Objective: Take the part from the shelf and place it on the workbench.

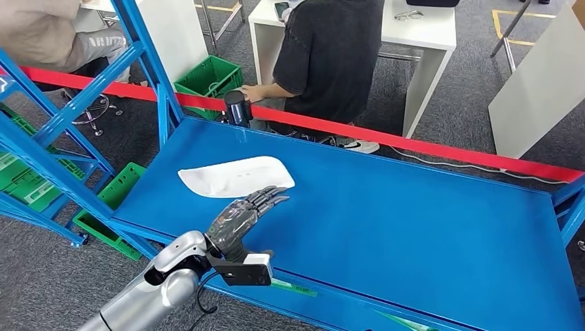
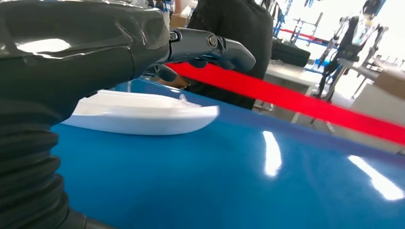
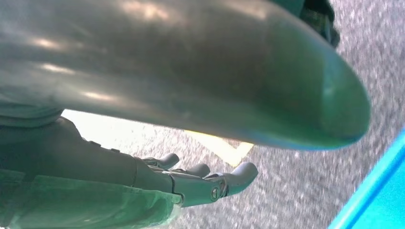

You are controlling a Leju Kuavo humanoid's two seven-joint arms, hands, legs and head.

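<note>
Part (image 1: 234, 176), white, smooth and elongated, lies flat on the blue counter (image 1: 414, 227); left hand (image 1: 241, 219) fingers (image 1: 270, 196) extended, slightly apart, just beside it, holding nothing.

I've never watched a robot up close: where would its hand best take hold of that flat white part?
Probably along the near long edge of the white part, coming from the robot's own side, where the left robot hand hovers. The part lies flat and shallow on the blue surface, with a thin rim that fingers could pinch from above and under.
</note>
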